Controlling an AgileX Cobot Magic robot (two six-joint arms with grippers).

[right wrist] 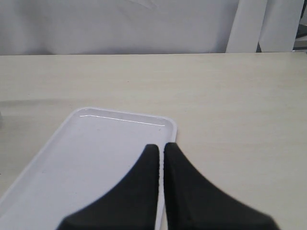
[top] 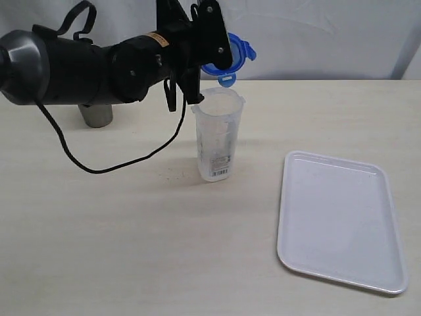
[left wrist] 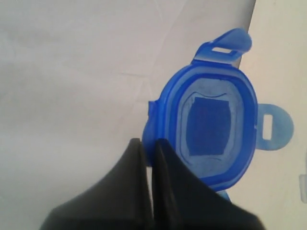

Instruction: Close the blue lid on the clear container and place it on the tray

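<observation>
The clear container (top: 218, 135) stands upright and open on the table, its label near the base. Above and just behind its mouth hangs the blue lid (top: 231, 59), held by its edge in my left gripper (top: 197, 79), which is shut on it. In the left wrist view the blue lid (left wrist: 213, 129) shows its inner face with flaps spread, one edge pinched between the black fingers (left wrist: 136, 163). The white tray (top: 342, 220) lies flat at the right of the container. My right gripper (right wrist: 161, 149) is shut with nothing in it, held up in front of the tray (right wrist: 86, 158); it is out of the exterior view.
A grey steel cup (top: 96, 115) stands at the back left, partly behind the left arm. A black cable (top: 99, 168) droops from that arm in a loop above the table left of the container. White curtain backs the table.
</observation>
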